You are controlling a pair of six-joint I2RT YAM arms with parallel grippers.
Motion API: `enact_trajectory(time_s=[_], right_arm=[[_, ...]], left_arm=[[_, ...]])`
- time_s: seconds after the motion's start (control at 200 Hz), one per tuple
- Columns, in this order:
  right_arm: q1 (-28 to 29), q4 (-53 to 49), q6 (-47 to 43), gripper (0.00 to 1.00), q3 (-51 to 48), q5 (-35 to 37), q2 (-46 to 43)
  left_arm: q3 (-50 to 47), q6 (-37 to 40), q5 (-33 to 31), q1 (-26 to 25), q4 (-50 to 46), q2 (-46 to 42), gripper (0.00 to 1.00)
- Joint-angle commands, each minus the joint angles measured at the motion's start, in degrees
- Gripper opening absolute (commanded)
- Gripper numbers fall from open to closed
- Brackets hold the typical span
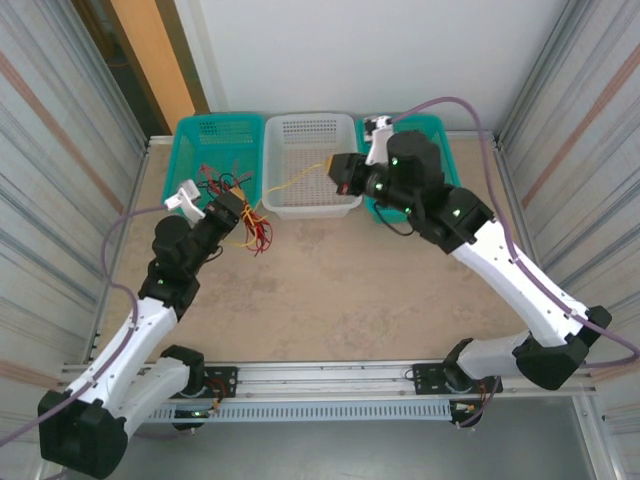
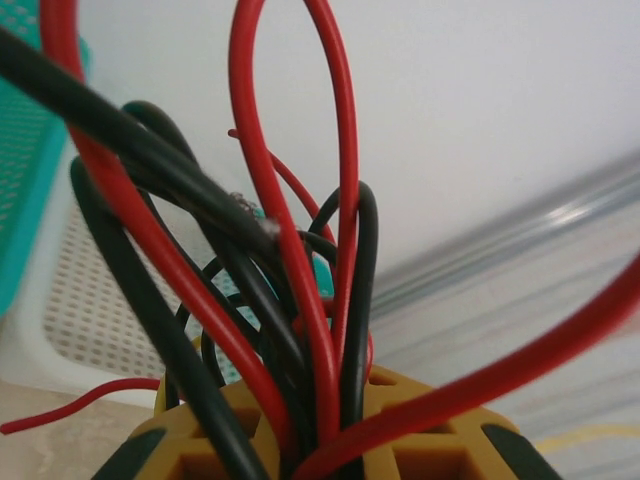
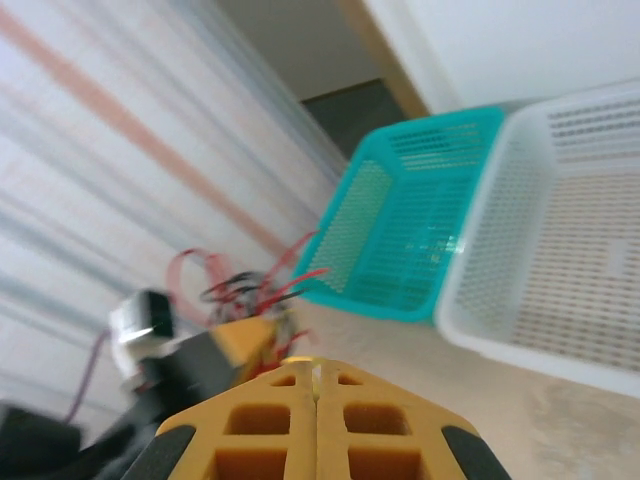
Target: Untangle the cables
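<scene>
corrugated metal walls flank a beige table. three baskets line its far edge: the left teal basket by the far-left corner, the white basket at the middle, and the right teal basket toward the far-right corner.

the cables hang near the far-left corner, just in front of the left teal basket, as a knot of red and black strands. the left gripper has its jaws closed narrowly on that bundle, and loops of both colours rise from between its yellow fingers. this looks like an anchoring grip that pins the tangle so one strand can be drawn free.

the right gripper hovers over the white basket with its jaws shut. a pale yellow cable runs from its tip back to the knot (a sliver of yellow shows at the seam of its pads in the right wrist view). i judge it is pinching that cable's end to slide it out of the tangle. the white basket beneath is probably where the freed strand goes.
</scene>
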Motion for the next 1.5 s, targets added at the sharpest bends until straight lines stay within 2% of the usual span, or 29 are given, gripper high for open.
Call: enact_trajectory(time_s=[0.0, 0.08, 0.185, 0.331, 0.391, 0.581, 0.722, 0.872, 0.942, 0.997, 1.092, 1.148, 1.323, 1.493], right_arm=[[-6.37, -1.45, -0.81, 0.0, -0.91, -4.03, -0.78], [-9.19, -0.84, -0.56, 0.0, -4.19, -6.13, -0.42], [-11.25, 2.93, 1.47, 0.0, -10.97, -8.97, 0.37], [-9.47, 10.0, 3.82, 0.0, -19.6, -9.57, 2.33], [-8.67, 13.51, 4.7, 0.0, -22.26, -9.81, 3.65], [-4.7, 19.57, 7.37, 0.0, -24.06, -8.4, 9.44], [-1.93, 26.19, 11.13, 0.0, -25.9, -9.32, 12.56], [2.15, 33.04, 15.17, 0.0, -28.28, -9.65, 14.9], [4.36, 36.73, 17.47, 0.0, -30.05, -9.15, 14.98], [6.31, 38.52, 18.56, 0.0, -31.02, -8.6, 14.56], [9.89, 38.17, 18.69, 0.0, -31.83, -7.07, 12.86], [12.17, 37.49, 18.53, 0.0, -31.9, -6.54, 11.89], [18.99, 35.41, 16.23, 0.0, -31.83, -4.8, 7.29], [23.57, 28.12, 12.07, 0.0, -31.04, -0.2, -1.32]], left_arm=[[-0.36, -3.77, 10.09, 2.19, 3.06, -3.18, 0.0], [0.1, -10.77, 12.31, 3.25, 7.6, -3.87, 0.0], [2.43, -18.67, 11.27, 3.26, 13.56, -3.1, 0.0], [6.0, -30.92, 7.41, 2.69, 24.46, 1.86, 0.0], [7.48, -32.55, 4.71, 0.18, 27.51, 3.62, 0.0], [14.01, -22.74, -3.56, -9.77, 25.23, 5.25, 0.0], [22.74, -16.64, -1.44, -11.34, 26.59, 10.36, 0.0], [26.32, -12.66, -9.48, -12.97, 26.38, 14.23, 0.0], [27.1, -10.86, -12.42, -12.75, 27.05, 16.03, 0.0], [28.69, -6.26, -14.3, -12.73, 24.28, 16.8, 0.0], [30.52, 1.85, -19.45, -13.0, 20.06, 17.59, 0.0], [30.43, 3.9, -23.02, -12.72, 18.8, 18.12, 0.0], [30.4, 11.13, -25.35, -9.91, 16.75, 19.3, 0.0], [28.04, 10.39, -22.85, -4.08, 13.96, 18.95, 0.0]])
